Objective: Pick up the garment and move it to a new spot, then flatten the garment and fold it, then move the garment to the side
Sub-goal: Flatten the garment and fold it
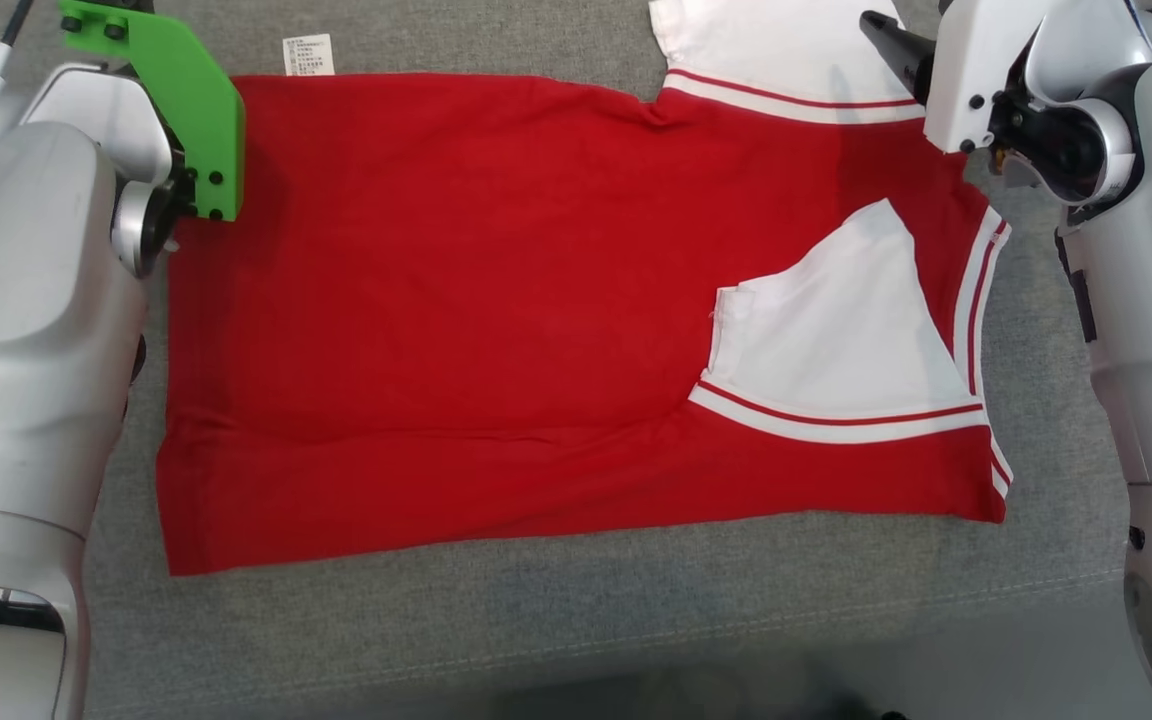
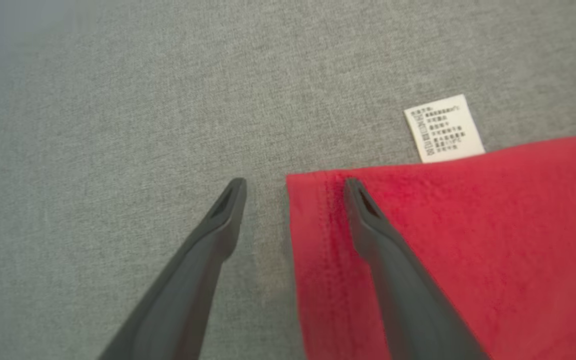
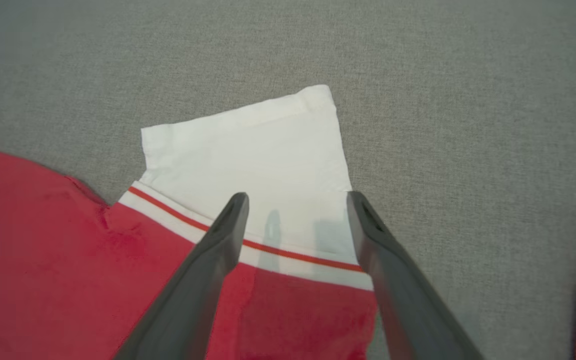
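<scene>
1. The head camera looks steeply down from above the near edge. It takes in nearly the whole red garment [image 1: 456, 320] on the grey cloth surface [image 1: 586, 620].
2. The left wrist camera sits low and close over the garment's far left corner, facing away along the left gripper [image 2: 294, 184]. It shares that corner and the white label [image 2: 444, 128] with the head view.
3. The right wrist camera hangs close over the far right, facing away along the right gripper [image 3: 296, 196]. It shares the white sleeve [image 3: 258, 165] with the head view, and the label with both.
</scene>
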You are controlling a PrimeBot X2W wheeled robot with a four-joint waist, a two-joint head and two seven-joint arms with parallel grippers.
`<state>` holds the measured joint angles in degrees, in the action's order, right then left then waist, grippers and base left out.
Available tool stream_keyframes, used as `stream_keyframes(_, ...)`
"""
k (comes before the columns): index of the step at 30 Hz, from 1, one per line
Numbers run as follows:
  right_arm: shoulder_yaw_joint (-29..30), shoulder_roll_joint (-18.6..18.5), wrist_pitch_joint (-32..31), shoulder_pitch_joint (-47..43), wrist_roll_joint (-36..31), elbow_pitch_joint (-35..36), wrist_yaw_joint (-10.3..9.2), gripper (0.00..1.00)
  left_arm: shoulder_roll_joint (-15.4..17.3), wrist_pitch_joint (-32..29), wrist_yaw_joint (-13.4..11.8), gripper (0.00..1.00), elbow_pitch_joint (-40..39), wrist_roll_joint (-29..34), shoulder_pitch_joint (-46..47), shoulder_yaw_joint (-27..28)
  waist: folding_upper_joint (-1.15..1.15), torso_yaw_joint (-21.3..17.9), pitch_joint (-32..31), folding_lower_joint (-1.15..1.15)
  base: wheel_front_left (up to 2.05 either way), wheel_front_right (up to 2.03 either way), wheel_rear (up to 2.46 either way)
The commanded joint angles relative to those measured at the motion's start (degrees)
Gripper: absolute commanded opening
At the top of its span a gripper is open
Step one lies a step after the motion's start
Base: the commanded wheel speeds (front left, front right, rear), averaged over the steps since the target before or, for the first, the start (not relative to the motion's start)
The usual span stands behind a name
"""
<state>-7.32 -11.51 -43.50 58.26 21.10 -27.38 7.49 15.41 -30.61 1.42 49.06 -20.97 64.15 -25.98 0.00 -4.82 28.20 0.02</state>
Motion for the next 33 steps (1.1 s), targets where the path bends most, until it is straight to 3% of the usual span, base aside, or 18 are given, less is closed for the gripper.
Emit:
stream_keyframes(1, 0.0, -0.4, 0.8, 1.1, 0.4, -0.6, -0.01, 1.00, 0.9, 0.4, -0.2, 1.00, 0.6, 0.0, 1.6, 0.3, 0.00, -0.9, 2.0, -0.02, 0.00, 0.00, 0.00)
stream_keyframes(9, -0.4, -1.0, 1.8, 3.0, -0.2, -2.2, -0.01, 1.00, 1.0, -1.0, -2.2, 1.00, 3.4, 0.9, 2.8, -0.6, 0.00, -0.5, 2.7, -0.02, 0.00, 0.00, 0.00)
stream_keyframes(17, -0.3, -2.4, 0.7, 5.5, -1.9, -4.7, -0.01, 1.00, -3.0, -4.1, -1.4, 1.00, 4.6, -1.8, 0.8, -1.0, 0.00, 1.6, 1.7, -0.02, 0.00, 0.00, 0.00)
stream_keyframes(28, -3.3, 0.4, 0.7, 9.5, -3.6, -9.7, -0.01, 1.00, -2.3, -2.9, -2.5, 1.00, 5.6, -1.5, 2.5, -1.7, 0.00, 0.1, 0.7, -0.02, 0.00, 0.00, 0.00)
stream_keyframes(31, -4.2, 0.9, 0.7, 10.5, -3.9, -10.8, -0.01, 1.00, -1.6, -4.0, -3.2, 0.98, 6.5, -0.7, 4.2, -2.3, 0.00, -0.3, 1.1, -0.02, 0.00, 0.00, 0.00)
stream_keyframes(33, -4.7, 1.0, 0.7, 11.0, -3.9, -11.4, -0.02, 1.00, -1.3, -5.4, -3.4, 0.89, 7.2, -0.9, 5.0, -2.3, 0.00, -0.5, 1.1, -0.02, 0.00, 0.00, 0.00)
